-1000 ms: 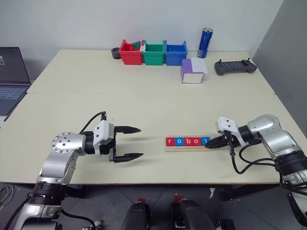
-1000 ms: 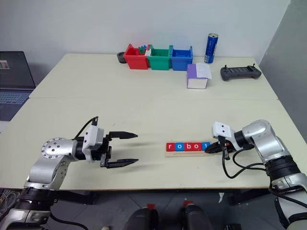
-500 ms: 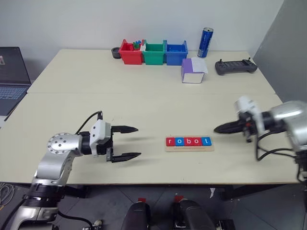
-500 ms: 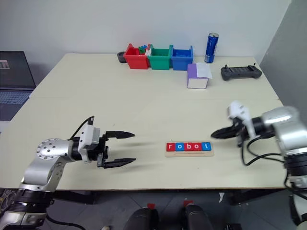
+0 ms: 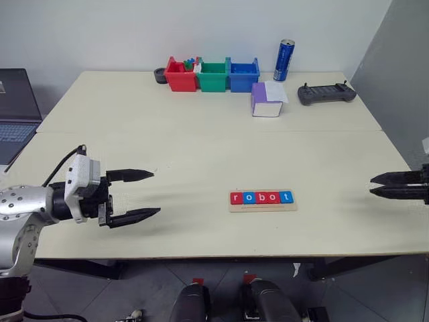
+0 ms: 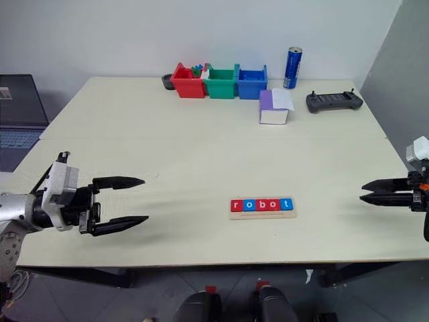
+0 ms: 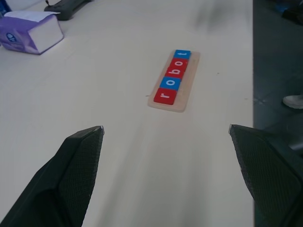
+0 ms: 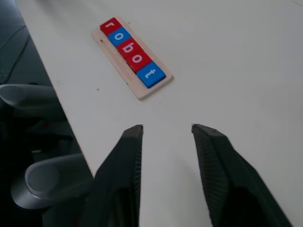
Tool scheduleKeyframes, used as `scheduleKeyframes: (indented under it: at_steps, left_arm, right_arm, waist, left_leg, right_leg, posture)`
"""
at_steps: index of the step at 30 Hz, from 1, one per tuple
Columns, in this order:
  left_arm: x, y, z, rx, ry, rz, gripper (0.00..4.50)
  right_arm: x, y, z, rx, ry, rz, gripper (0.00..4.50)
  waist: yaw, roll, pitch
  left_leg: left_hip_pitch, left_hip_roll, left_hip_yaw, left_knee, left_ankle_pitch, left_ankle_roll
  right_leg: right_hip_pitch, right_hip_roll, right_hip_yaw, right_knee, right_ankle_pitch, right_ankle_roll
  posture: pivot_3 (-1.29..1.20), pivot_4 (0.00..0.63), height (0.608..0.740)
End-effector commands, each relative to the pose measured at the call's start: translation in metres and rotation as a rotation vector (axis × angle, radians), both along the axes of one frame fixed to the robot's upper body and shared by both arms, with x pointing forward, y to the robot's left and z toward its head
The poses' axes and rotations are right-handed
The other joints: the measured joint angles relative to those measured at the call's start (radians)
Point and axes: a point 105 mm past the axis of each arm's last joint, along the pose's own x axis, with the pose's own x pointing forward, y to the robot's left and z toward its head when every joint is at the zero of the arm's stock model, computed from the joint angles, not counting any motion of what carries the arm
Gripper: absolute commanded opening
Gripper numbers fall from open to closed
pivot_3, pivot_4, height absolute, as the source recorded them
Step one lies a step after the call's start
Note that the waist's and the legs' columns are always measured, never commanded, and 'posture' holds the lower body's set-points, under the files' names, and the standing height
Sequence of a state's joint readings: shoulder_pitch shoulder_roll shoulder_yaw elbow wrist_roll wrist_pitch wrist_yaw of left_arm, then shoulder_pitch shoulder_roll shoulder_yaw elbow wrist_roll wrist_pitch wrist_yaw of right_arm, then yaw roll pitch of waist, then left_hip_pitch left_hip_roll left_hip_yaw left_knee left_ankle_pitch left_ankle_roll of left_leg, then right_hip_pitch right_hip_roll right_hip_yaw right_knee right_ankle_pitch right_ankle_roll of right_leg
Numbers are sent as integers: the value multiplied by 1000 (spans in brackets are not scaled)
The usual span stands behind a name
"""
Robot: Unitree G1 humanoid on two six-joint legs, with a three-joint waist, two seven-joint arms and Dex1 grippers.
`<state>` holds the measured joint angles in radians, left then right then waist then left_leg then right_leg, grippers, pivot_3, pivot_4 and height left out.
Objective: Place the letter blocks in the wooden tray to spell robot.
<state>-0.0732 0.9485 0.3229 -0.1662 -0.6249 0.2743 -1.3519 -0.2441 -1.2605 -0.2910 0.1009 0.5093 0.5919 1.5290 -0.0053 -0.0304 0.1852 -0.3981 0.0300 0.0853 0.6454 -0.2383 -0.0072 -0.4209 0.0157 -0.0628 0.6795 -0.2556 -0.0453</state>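
The five letter blocks (image 5: 262, 197) sit side by side in the wooden tray (image 5: 263, 206). They go red, blue, red, red, blue, and they spell robot. The tray lies flat near the front edge of the counter (image 5: 201, 147), about in the middle. The job looks done.

The left gripper (image 5: 142, 195) hangs over the counter, well apart from the tray on its left side. Its jaws are wide and hold nothing. The right gripper (image 6: 367, 191) is far out by the right edge of the counter, also well apart from the tray. Its jaws are a little way apart, with a narrow gap, and they hold nothing too.

At the back of the counter stand a red bin (image 5: 180, 75), a green bin (image 5: 214, 74) and a blue bin (image 5: 244, 73) in a row. Near them are a blue can (image 5: 285, 59), a purple and white box (image 5: 267, 100) and a dark controller (image 5: 326, 94). None of these is near the tray.

What could go wrong now? The tray is light and close to the front edge. If an arm swings low past it, a jaw could bump it and push it off, or knock a block out of the groove. Then the word would break. The arms are best kept high and away from the tray.
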Motion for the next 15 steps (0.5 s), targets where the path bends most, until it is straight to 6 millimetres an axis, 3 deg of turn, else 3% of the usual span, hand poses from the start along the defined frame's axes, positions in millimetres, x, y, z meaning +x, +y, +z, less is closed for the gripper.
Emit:
scheduleKeyframes:
  at_steps: [1, 5, 6, 15]
  left_arm:
    - [-4, 2, 15, 23, -34, -6, 4500]
    - [-3, 5, 15, 45, -29, 15, 4500]
    - [-2, 5, 14, 50, -27, 22, 4500]
    - [2, 5, 11, 92, -46, 48, 4500]
  right_arm:
    - [-13, 8, 15, -2, 16, 114, 2969]
    - [-14, 8, 18, 9, 15, 120, 4324]
    - [-15, 9, 17, 11, 24, 127, 4466]
    - [-15, 7, 16, 14, 33, 126, 4466]
  waist:
    - [4, 0, 0]
    - [4, 0, 0]
    - [4, 0, 0]
    - [4, 0, 0]
  left_leg:
    - [0, 0, 0, 0, 0, 0]
    - [-1, 0, 0, 0, 0, 0]
    - [-1, 0, 0, 0, 0, 0]
    - [-1, 0, 0, 0, 0, 0]
  right_leg:
    - [0, 0, 0, 0, 0, -1]
    - [0, 0, 0, -1, -1, -1]
    - [0, 0, 0, -1, -1, -1]
    - [0, 0, 0, -1, -1, -1]
  posture:
    - [0, 150, 740]
    - [0, 150, 740]
    - [0, 150, 740]
    - [0, 150, 740]
